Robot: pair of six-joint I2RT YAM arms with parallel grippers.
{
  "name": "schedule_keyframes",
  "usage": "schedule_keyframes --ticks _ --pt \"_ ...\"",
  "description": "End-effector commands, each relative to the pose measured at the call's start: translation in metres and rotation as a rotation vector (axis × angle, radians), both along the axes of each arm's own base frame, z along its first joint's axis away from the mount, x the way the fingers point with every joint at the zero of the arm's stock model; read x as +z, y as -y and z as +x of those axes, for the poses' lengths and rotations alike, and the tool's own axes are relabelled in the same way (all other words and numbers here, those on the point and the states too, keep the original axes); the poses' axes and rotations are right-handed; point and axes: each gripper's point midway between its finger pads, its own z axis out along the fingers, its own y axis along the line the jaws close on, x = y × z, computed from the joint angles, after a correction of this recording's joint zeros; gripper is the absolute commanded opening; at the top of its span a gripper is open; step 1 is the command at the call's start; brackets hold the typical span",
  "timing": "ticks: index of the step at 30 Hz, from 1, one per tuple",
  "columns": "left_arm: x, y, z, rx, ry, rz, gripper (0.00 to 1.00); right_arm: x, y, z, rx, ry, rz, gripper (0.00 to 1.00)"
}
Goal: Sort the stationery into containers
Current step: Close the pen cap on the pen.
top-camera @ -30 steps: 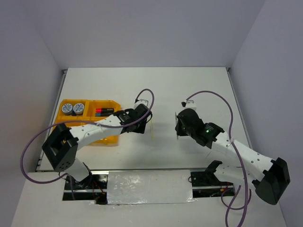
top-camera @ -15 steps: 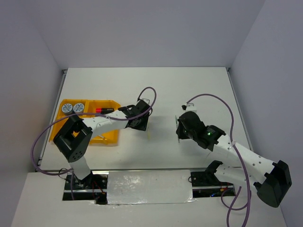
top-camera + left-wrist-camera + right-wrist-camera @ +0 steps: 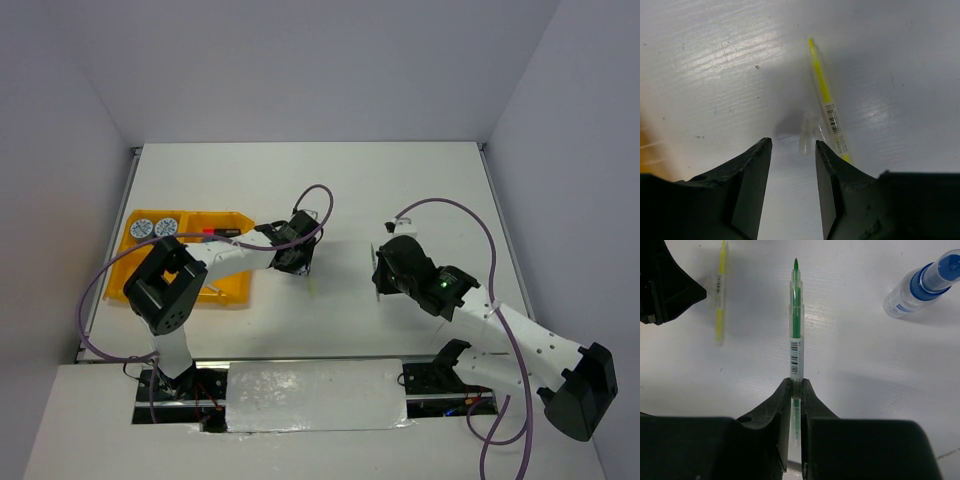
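Since the earlier frame our left arm has folded in beside the tray [image 3: 232, 286], bringing the left gripper [image 3: 792, 145] over the yellow pen [image 3: 824, 92] on the bare table [image 3: 715, 60]; fingers half spread, empty. Right gripper [image 3: 796, 384] pinches the green pen [image 3: 796, 325]. We judge both pens light, stiff, slick: take mid-barrel.

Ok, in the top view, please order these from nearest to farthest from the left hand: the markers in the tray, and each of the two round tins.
1. Markers, in the compartment of the tray closest to the left hand.
2. Right tin, in the next compartment to the left.
3. Left tin, beside it, at the tray's far-left corner.
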Motion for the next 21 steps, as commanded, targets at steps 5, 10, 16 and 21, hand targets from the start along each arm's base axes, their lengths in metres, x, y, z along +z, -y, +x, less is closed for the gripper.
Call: schedule_keyframes --ticks 5,10,16,21 --pt "-0.002 0.009 0.01 0.001 0.008 -0.018 0.52 0.006 0.004 -0.001 0.002 0.026 0.004 0.0" --pt "-0.01 0.004 0.01 0.016 0.001 0.008 0.51 0.009 0.005 -0.002 0.001 0.035 0.011 0.0" --pt "-0.017 0.0 0.009 0.025 -0.011 0.028 0.47 0.011 0.003 -0.003 0.012 0.039 0.019 0.0" --pt "-0.024 -0.005 0.005 0.043 -0.031 0.051 0.24 0.01 0.001 -0.004 0.023 0.039 0.031 0.0"
